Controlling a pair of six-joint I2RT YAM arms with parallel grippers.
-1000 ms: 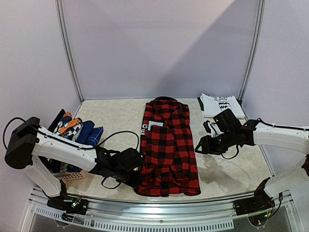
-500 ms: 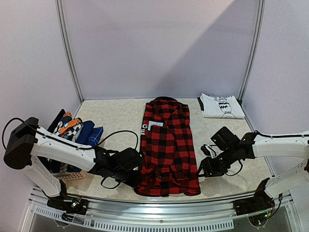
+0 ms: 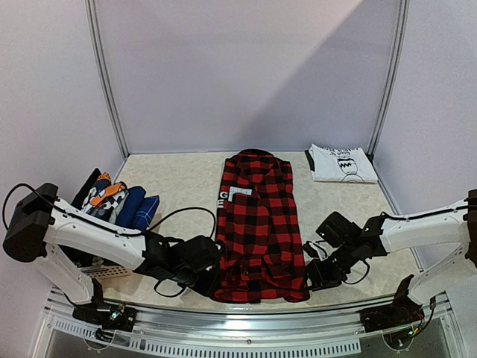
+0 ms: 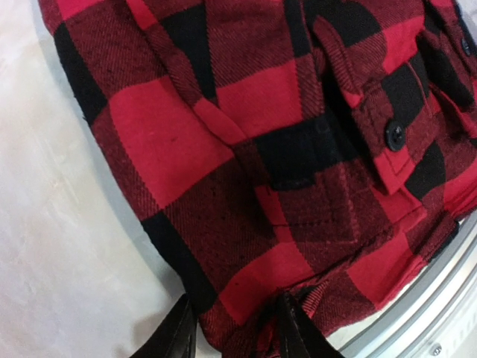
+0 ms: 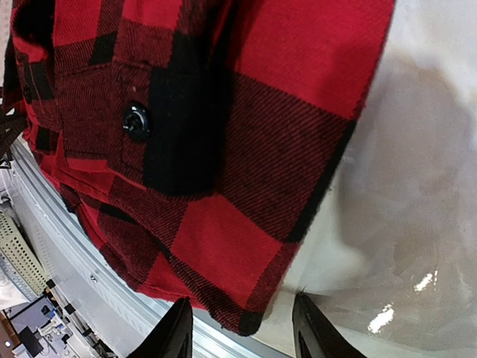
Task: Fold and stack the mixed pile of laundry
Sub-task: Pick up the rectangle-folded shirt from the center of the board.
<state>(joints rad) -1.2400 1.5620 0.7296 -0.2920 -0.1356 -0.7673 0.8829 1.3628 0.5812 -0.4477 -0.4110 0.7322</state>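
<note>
At the left edge of the top view, rolled navy, blue and orange-patterned garments (image 3: 119, 200) sit in a pale woven basket (image 3: 112, 270). At lower centre, the left gripper (image 4: 235, 339) straddles the lower-left hem of the flat red-and-black plaid flannel shirt (image 3: 257, 224); I cannot tell whether it pinches it. The right gripper (image 5: 242, 332) stands parted around the shirt's lower-right corner. A folded white printed T-shirt (image 3: 341, 162) lies at upper right.
</note>
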